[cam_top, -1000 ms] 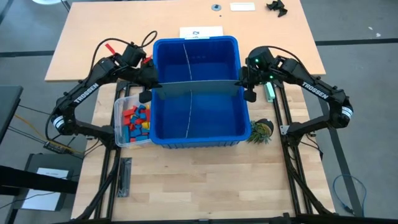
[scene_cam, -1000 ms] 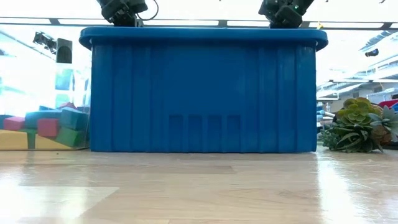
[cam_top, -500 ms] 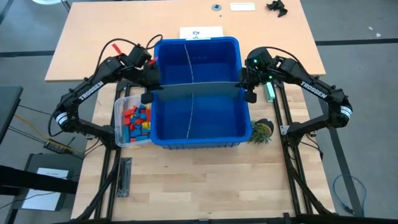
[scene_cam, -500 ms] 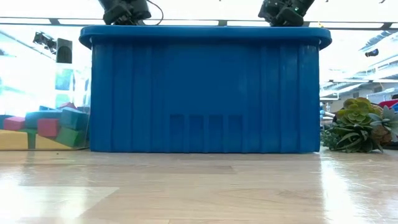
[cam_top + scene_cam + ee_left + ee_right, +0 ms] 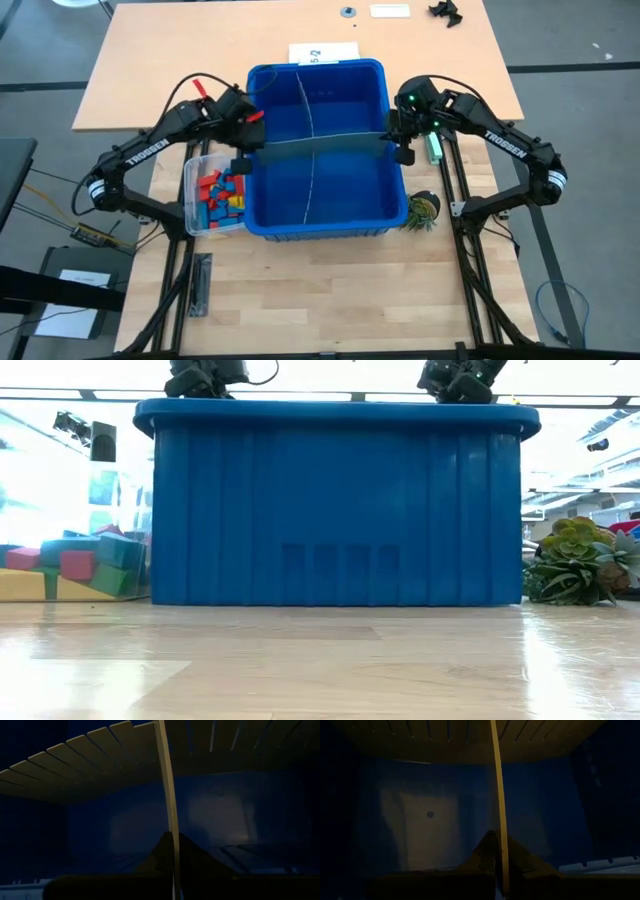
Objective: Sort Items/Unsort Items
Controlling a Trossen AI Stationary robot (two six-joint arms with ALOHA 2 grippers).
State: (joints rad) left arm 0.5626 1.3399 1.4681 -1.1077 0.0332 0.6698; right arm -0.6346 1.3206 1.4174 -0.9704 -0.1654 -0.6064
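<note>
From above, a big blue bin (image 5: pixel 318 150) sits mid-table with a grey divider sheet (image 5: pixel 320 146) spanning it crosswise, from nine o'clock to three o'clock, and a second sheet (image 5: pixel 305 100) running lengthwise through it. The left gripper (image 5: pixel 243 157) is at the bin's nine o'clock rim on one end of the crosswise sheet, and the right gripper (image 5: pixel 399 143) is at the three o'clock rim on the other end. The toy blocks (image 5: pixel 220 193) (red, blue, yellow) lie in a clear tub (image 5: pixel 192 200) just beside the bin at about eight o'clock; a small plant (image 5: pixel 420 211) stands at its four o'clock corner. At table height, the bin's wall (image 5: pixel 335 505) fills the middle, both grippers show just above its rim, the blocks (image 5: pixel 75 565) lie at nine o'clock and the plant (image 5: pixel 580 560) at three. In the left wrist view, the dark fingers (image 5: pixel 162 851) pinch the sheet's edge (image 5: pixel 169 795). In the right wrist view, the fingers (image 5: pixel 487 851) likewise pinch the edge (image 5: pixel 499 795).
</note>
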